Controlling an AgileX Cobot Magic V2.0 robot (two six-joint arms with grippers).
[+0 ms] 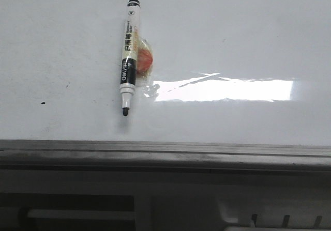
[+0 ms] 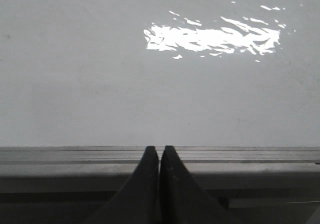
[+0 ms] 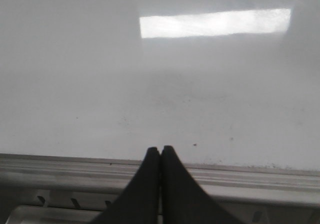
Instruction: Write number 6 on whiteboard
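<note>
Both pincers read as closed on my feeds: left gripper (image 2: 159, 150) fingers pressed together over the grey rail (image 2: 75, 156), holding nothing; right gripper (image 3: 160, 150) same, tips together above its stretch of rail. Whiteboard (image 1: 248, 40) lies flat ahead with a bright glare strip. I see no 6 drawn on it. Uncapped black-and-white marker (image 1: 129, 55) lies on the board, tip toward the rail, an orange wrapped blob (image 1: 143, 60) touching its side. Tiny black dot (image 1: 43, 103) sits well to the left
</note>
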